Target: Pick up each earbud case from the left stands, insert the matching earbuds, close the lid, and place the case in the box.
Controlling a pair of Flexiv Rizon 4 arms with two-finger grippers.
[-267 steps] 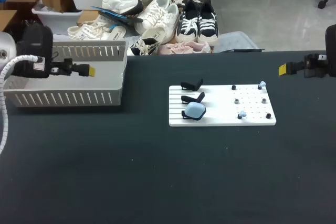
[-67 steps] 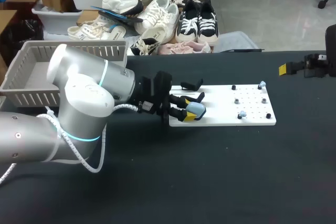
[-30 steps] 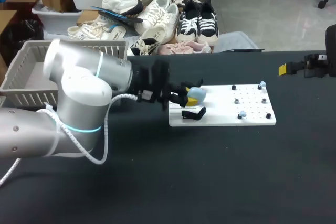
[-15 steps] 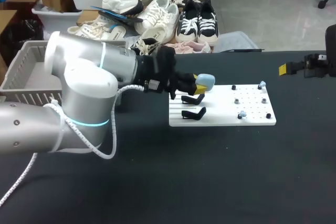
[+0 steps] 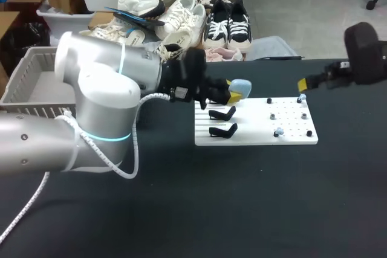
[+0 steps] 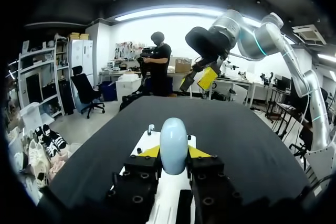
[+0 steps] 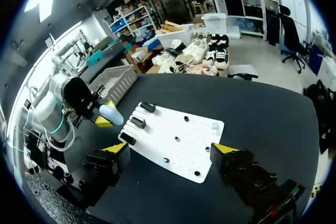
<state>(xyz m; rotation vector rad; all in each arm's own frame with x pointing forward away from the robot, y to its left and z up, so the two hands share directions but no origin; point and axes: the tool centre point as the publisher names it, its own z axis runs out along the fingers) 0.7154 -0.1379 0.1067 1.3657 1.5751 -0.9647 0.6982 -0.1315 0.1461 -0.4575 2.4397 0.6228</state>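
Observation:
My left gripper (image 5: 233, 93) is shut on a light-blue earbud case (image 5: 240, 86), held in the air above the back left corner of the white board (image 5: 257, 138). In the left wrist view the case (image 6: 174, 145) stands upright between the yellow tips. Three black stands (image 5: 222, 113) on the board's left side are bare. Small earbuds, among them a light-blue one (image 5: 302, 97), sit on pegs at the board's right. My right gripper (image 5: 304, 83) hovers open just behind the board's far right corner. From the right wrist, that open gripper (image 7: 170, 148) looks down on the board (image 7: 178, 142).
A grey slotted basket (image 5: 30, 80) stands at the back left of the black table, partly hidden by my left arm; it also shows in the right wrist view (image 7: 116, 81). The table's near half holds nothing else.
My left gripper has lifted the case off the front stand and carried it up and to the right. My right arm has swung in from the right edge toward the board.

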